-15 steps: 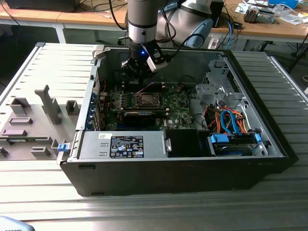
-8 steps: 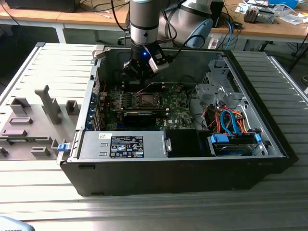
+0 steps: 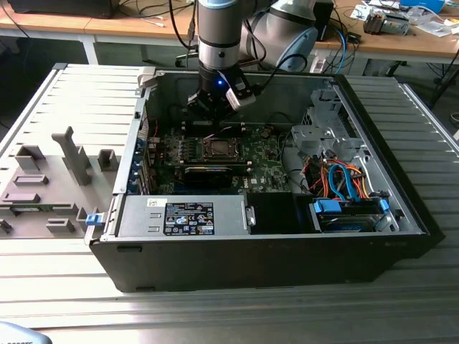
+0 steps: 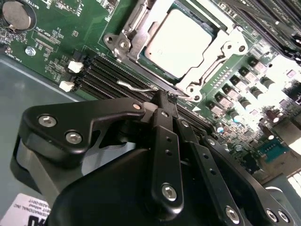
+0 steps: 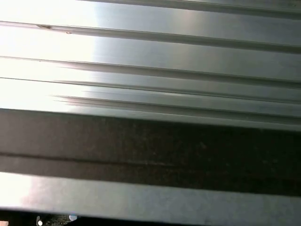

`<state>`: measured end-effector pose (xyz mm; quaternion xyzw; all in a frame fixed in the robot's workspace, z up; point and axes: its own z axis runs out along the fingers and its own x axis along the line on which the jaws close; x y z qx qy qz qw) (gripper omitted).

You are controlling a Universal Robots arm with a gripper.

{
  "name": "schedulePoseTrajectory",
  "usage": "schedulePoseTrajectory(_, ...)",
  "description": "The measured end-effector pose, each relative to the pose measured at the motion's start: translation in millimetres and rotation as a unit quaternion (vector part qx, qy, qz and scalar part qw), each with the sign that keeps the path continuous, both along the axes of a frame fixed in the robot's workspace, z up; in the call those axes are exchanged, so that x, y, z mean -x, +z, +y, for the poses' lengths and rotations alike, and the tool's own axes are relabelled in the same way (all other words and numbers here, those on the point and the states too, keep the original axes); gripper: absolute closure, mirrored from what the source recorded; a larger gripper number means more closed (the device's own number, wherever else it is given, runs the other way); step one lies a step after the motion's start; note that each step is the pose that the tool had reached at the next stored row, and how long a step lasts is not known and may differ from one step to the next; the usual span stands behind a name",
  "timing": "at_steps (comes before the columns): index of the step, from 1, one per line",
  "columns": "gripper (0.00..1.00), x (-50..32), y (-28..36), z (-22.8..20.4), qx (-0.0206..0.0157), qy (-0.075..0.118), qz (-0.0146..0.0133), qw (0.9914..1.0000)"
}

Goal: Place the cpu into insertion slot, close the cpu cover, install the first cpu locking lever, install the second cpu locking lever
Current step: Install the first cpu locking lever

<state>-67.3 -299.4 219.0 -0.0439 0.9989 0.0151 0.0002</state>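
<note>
My gripper is pinched closed on the thin wire locking lever just beside the insertion slot. The cpu sits seated under the cpu cover. Lever's prob springy, slippery; hold near its tip.

Open from above over the cpu cover and insertion slot. Hemmed by the case wall behind, a dark card just in front, the drive cage and cables toward the exterior view's right. Fingers low beside memory slots, near a thin locking lever.
</note>
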Motion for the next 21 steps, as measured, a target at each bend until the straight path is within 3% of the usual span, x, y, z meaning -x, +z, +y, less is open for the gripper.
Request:
schedulePoseTrajectory(19,0.89,-22.7,-15.9,-0.1,0.0004,0.004,0.0008,0.99999)
schedulePoseTrajectory(21,0.89,-24.0,-17.3,0.3,-0.0009,0.004,0.0001,0.99999)
